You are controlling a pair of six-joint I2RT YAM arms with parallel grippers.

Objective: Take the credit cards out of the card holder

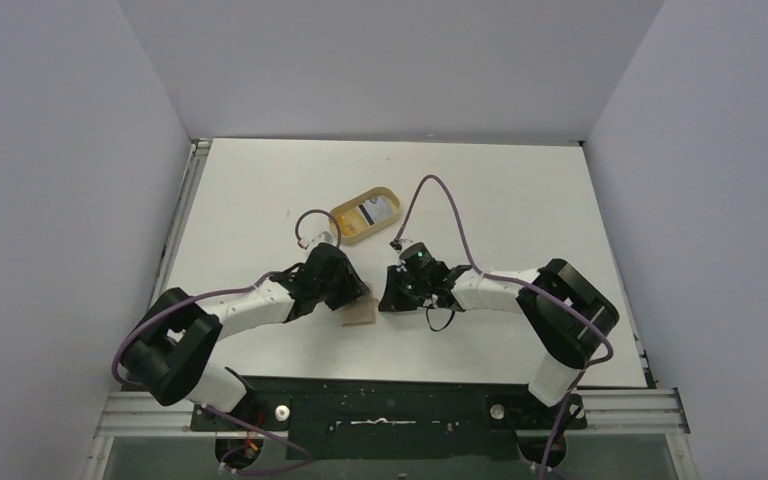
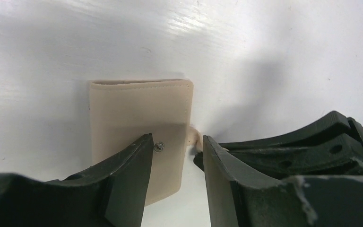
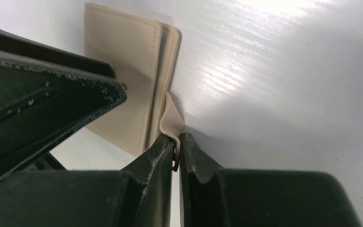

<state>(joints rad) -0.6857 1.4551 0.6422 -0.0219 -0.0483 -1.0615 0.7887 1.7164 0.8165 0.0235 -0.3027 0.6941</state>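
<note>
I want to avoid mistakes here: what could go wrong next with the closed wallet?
First, the right pincer grips only the thin snap tab; pulling may slip off or drag the whole wallet. Second, the left pincer stands open over the wallet, so nothing seems to pin it. Third, the pincers are close and may collide.

I see an oval tan wooden tray (image 1: 336, 213) lying at an angle on the white table (image 1: 520, 200). Pale grey walls (image 1: 60, 150) stand left, right and behind the tray. A metal rail (image 1: 182, 215) runs left of the tray, and a metal frame (image 1: 630, 408) sits well nearer than it.
</note>
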